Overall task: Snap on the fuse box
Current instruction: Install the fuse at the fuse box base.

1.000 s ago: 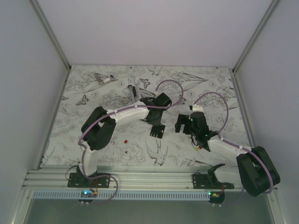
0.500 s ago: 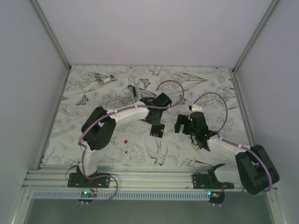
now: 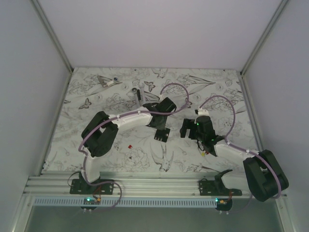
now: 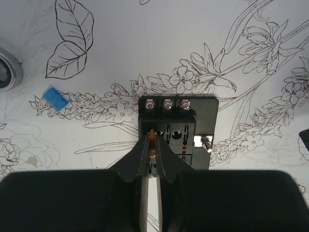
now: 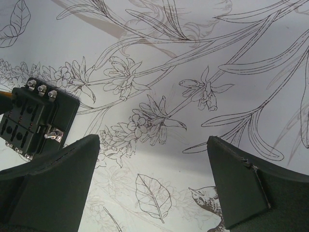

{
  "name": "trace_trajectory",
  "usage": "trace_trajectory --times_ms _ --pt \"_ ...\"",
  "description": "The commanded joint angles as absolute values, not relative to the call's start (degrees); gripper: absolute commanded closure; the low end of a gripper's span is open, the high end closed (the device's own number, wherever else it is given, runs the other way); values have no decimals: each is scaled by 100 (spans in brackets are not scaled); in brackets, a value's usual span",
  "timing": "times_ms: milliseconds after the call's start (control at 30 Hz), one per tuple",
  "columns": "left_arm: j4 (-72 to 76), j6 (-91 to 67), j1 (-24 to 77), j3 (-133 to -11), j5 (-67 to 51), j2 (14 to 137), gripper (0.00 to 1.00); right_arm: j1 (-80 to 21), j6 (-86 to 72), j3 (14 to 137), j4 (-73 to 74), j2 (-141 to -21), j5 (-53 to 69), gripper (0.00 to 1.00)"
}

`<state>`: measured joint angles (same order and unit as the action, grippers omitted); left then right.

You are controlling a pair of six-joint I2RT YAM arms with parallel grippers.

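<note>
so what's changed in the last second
The left arm swung its elbow slightly to its left and its wrist edged forward. The right arm settled back a touch. Unchanged: the left pincer shut at the fuse box, the right pincer wide open, and the fuse box and red fuse in place.

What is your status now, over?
Left gripper shut on orange piece, tips at fuse box. Right gripper open, empty, beside box. Blue fuse loose, clear of box.

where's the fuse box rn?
The fuse box sits mid-table in the top view, beneath the tips of the shut left gripper; the open right gripper is to its right.
</note>
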<state>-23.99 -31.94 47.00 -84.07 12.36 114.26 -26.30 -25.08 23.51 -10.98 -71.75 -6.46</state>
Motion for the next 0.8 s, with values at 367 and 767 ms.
trace_trajectory --times_ms 367,767 --pt "-2363 -2716 4720 -8104 1278 11319 100 -2584 -2536 2435 -1300 -7224 -532 0" --pt "-2364 -2421 4720 -8111 1199 11331 100 -2584 -2517 2443 -1331 -7242 -447 0"
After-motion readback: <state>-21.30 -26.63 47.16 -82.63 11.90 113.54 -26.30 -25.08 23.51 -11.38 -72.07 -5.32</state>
